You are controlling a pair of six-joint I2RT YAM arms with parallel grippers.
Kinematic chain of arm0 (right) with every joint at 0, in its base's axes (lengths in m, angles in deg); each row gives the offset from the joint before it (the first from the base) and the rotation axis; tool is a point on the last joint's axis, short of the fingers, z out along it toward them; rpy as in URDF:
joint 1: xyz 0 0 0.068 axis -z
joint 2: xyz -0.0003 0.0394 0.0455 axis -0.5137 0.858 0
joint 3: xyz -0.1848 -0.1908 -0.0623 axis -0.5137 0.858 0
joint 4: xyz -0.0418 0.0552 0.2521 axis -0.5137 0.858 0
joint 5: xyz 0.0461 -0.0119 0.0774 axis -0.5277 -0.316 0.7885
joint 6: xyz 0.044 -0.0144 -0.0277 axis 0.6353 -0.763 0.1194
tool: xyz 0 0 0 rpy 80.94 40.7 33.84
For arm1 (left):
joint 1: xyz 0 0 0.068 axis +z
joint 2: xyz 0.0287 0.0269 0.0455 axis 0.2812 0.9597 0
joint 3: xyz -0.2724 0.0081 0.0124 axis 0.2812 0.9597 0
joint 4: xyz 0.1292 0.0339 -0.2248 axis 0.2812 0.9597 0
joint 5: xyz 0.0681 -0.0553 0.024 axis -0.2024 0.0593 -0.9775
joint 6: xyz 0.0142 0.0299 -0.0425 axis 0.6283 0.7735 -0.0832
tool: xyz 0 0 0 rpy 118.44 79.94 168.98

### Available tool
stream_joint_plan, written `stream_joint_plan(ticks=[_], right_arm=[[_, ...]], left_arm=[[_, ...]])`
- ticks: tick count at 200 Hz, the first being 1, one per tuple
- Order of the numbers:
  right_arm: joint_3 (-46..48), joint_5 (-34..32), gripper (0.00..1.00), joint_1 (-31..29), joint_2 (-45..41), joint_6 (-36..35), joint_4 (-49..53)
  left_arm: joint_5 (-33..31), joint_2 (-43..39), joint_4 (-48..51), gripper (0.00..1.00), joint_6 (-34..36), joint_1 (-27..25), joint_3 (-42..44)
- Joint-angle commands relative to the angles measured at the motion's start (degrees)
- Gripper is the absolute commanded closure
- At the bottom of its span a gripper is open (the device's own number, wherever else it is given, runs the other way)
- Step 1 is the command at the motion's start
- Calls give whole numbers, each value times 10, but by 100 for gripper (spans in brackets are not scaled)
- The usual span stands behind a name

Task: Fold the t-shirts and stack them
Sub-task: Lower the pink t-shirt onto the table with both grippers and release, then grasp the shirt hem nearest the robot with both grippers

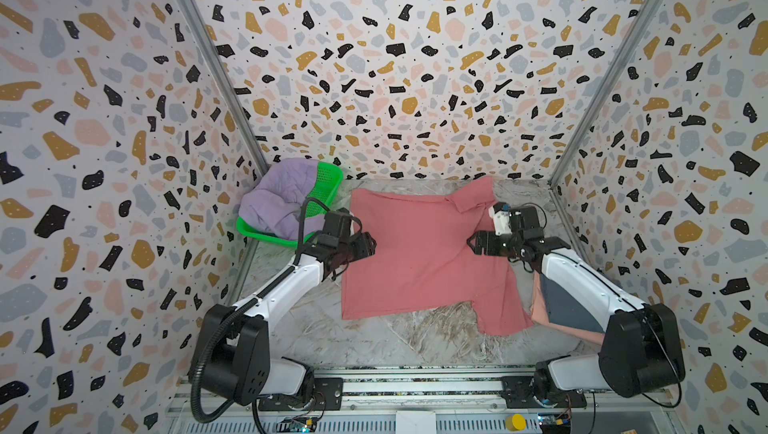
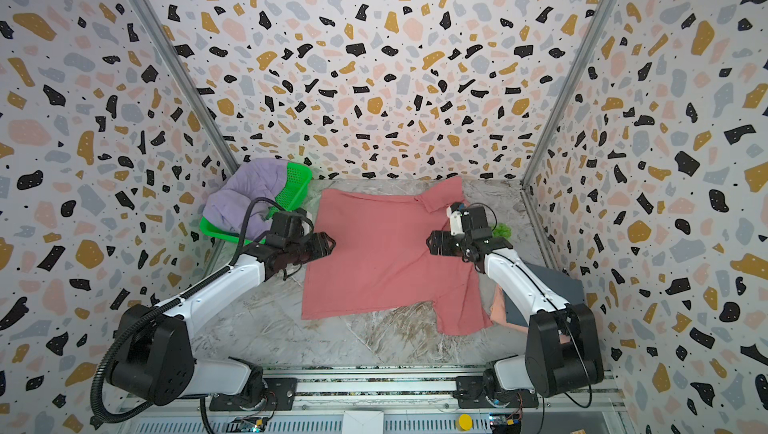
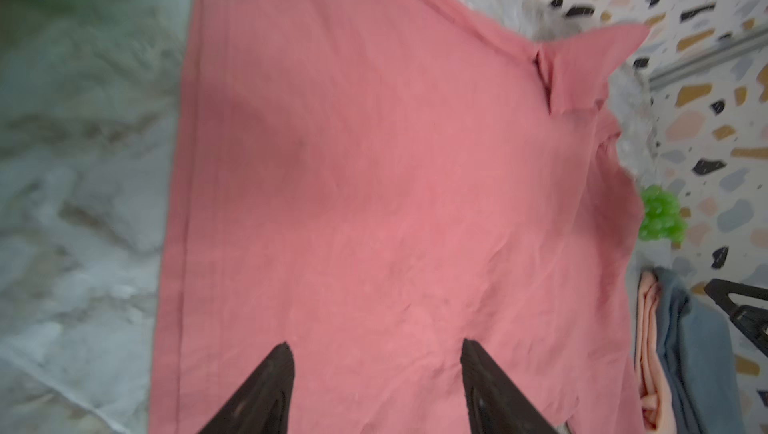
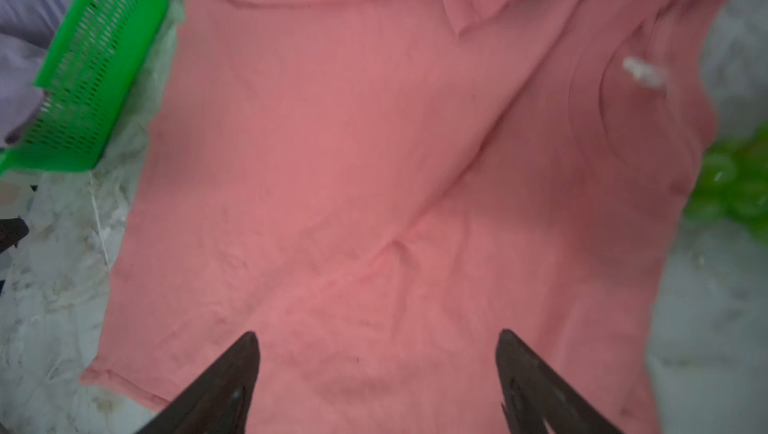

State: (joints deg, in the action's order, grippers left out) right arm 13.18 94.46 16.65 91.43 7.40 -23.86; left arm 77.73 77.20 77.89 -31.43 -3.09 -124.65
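- The lilac t-shirt (image 1: 274, 199) lay heaped in the green basket (image 1: 328, 180) at the table's far-left corner. It was unfolded and probably waiting its turn.
- The left gripper (image 3: 375, 344) hung over the left edge of the coral-red t-shirt (image 1: 415, 253). Its jaws were spread and nothing was between them. The left wrist view showed only flat cloth under the tips.
- The coral-red t-shirt was spread flat across the middle of the table, reaching from the far edge toward the near one. Its hem pointed left and its neck pointed right. One sleeve was turned in at the far edge, and the other stuck out toward the near edge. The shirt looked smoothed and ready for a first fold.
- The right gripper (image 4: 377, 333) hung over the shirt's right side, near the white neck label (image 4: 644, 72). Its jaws were wide apart and held nothing. The two grippers faced each other across the shirt, which would suit a matched two-handed pinch.
- The green balls (image 2: 500, 230) sat by the right edge, just beside the collar.
- The slate-grey t-shirt (image 1: 569, 303) lay folded on the pale peach t-shirt (image 1: 540, 307) at the near-right corner, partly under the right arm. These two looked like the start of the stack.
- The table (image 1: 395, 340) had a wrinkled, marble-patterned covering.
- Terrazzo-print walls (image 1: 374, 57) closed in three sides.
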Motion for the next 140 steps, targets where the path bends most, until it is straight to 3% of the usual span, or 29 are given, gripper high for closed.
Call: stream_joint_plan(ticks=[1,31,69,110,140], right_arm=[[42,6,11,-2,-44,23,-22],[103,42,12,-4,-34,27,-67],[141,52,14,-24,-6,52,-131],[109,43,14,-110,50,72,-142],[67,10,14,-121,56,66,-128]], left_arm=[[35,14,-44,35,2,-14,39],[55,57,-76,35,9,-17,87],[-15,107,-100,35,5,-1,120],[-57,147,-82,37,16,93,118],[-103,129,-15,36,64,103,67]])
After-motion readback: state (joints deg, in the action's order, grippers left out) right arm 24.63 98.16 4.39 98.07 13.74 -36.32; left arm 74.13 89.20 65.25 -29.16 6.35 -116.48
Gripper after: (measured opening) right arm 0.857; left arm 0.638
